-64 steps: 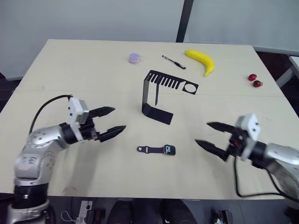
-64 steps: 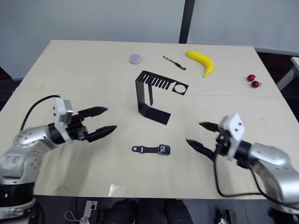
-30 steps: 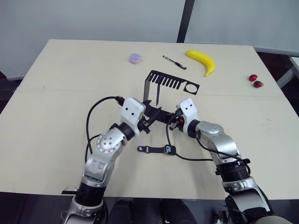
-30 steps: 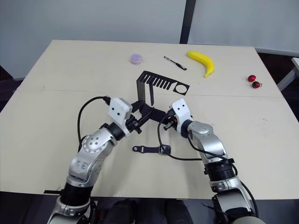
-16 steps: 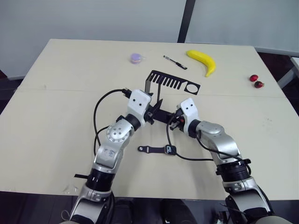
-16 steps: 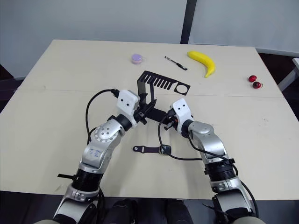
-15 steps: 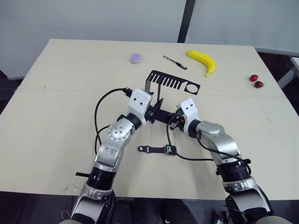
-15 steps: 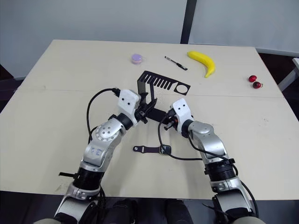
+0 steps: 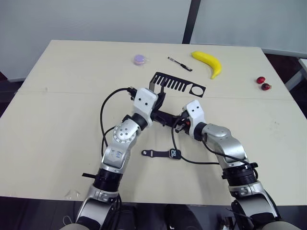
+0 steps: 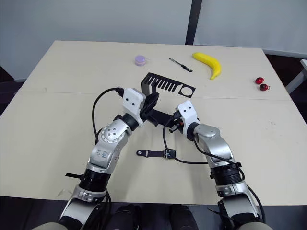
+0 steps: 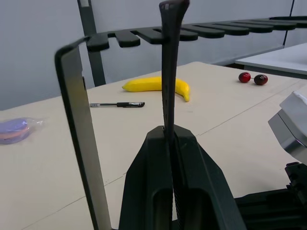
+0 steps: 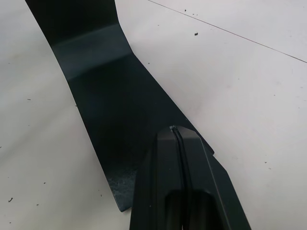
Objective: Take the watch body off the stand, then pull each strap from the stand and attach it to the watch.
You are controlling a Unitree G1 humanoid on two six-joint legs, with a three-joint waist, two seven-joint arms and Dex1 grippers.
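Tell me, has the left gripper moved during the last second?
Yes. The left gripper has come closer to the stand, and is now shut on the hanging strap.

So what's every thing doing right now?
left gripper: shut on the hanging strap.
right gripper: shut, on the stand foot.
stand: upright.
watch body: flat on the table, one strap attached.
banana, pen, cherries: lying untouched.

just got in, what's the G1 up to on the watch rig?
The left gripper is shut on a strap hanging from the stand top arm. The right gripper is shut, pressing on the stand's foot. The watch body, one strap attached, lies on the table.
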